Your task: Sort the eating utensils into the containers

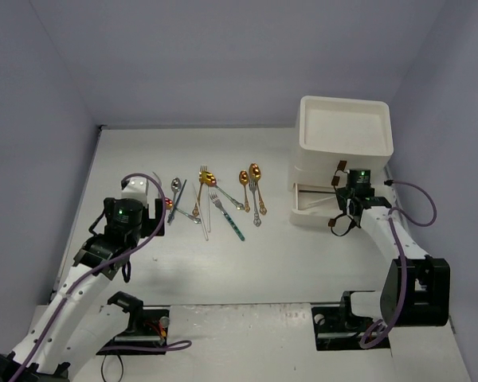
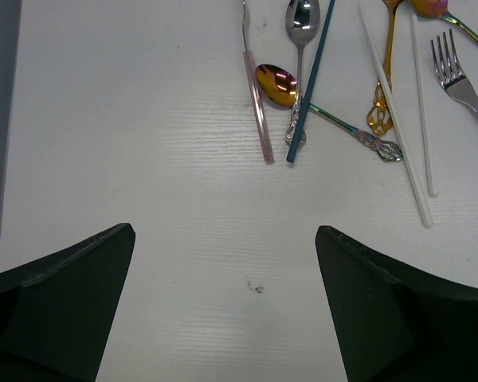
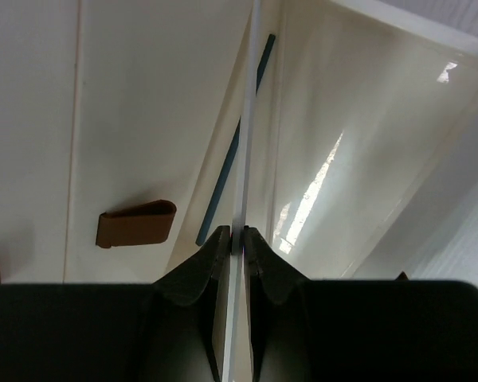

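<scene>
Several gold and silver spoons and forks (image 1: 215,199) lie spread on the table left of the cream three-drawer cabinet (image 1: 342,151). My left gripper (image 1: 158,211) is open and empty just left of them. Its wrist view (image 2: 225,231) shows bare table between the fingers, with a gold spoon (image 2: 276,83), a silver spoon (image 2: 301,20), a teal stick (image 2: 312,79) and a fork (image 2: 458,76) ahead. My right gripper (image 1: 340,199) is at the open bottom drawer (image 1: 311,205). In its wrist view it (image 3: 237,232) is shut on a thin white stick (image 3: 247,119). A teal stick (image 3: 235,143) lies inside the drawer.
A brown drawer handle (image 3: 135,224) shows left of my right fingers. Two white sticks (image 2: 394,119) and a pink-handled metal piece lie among the utensils. Grey walls close the table at the back and sides.
</scene>
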Controlling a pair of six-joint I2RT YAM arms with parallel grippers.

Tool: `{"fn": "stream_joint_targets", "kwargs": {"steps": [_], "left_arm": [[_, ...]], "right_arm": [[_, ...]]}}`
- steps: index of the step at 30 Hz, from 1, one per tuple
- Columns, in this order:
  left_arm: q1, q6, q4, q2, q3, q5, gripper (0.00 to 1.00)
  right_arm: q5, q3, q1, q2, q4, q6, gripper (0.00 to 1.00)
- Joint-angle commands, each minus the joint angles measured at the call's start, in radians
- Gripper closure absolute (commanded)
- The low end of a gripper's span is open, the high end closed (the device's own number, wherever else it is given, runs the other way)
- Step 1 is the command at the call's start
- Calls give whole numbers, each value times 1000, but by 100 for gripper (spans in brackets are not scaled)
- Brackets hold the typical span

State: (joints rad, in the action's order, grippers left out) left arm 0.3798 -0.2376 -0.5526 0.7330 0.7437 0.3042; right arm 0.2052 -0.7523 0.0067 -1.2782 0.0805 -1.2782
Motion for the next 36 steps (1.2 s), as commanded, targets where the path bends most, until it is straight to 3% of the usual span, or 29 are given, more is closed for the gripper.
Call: {"fn": "stream_joint_targets", "kwargs": {"steps": [1, 4, 7, 12, 18, 27, 36], "left_arm": [[5, -11, 29, 11, 42, 7, 4], [5, -11, 28, 12, 43, 6, 4], [5, -12, 29, 16, 43, 6, 4], [4, -14, 29, 18, 43, 4, 4], [4, -15, 29, 22, 45, 3, 3], [2, -15, 24, 19, 46, 15, 3], [1, -23, 13, -16, 49, 64, 3]], "right_arm": [[-27, -77, -2, -25, -48, 37, 80], [-55, -96, -2, -20, -50, 85, 68], [-49, -118, 20, 12, -49, 185, 64], [-4, -147, 144, 59, -50, 341, 62], [15, -247, 398, -16, -61, 635, 64], [90, -493, 824, -327, -68, 820, 65], [30, -759, 984, -667, -70, 943, 66]]}}
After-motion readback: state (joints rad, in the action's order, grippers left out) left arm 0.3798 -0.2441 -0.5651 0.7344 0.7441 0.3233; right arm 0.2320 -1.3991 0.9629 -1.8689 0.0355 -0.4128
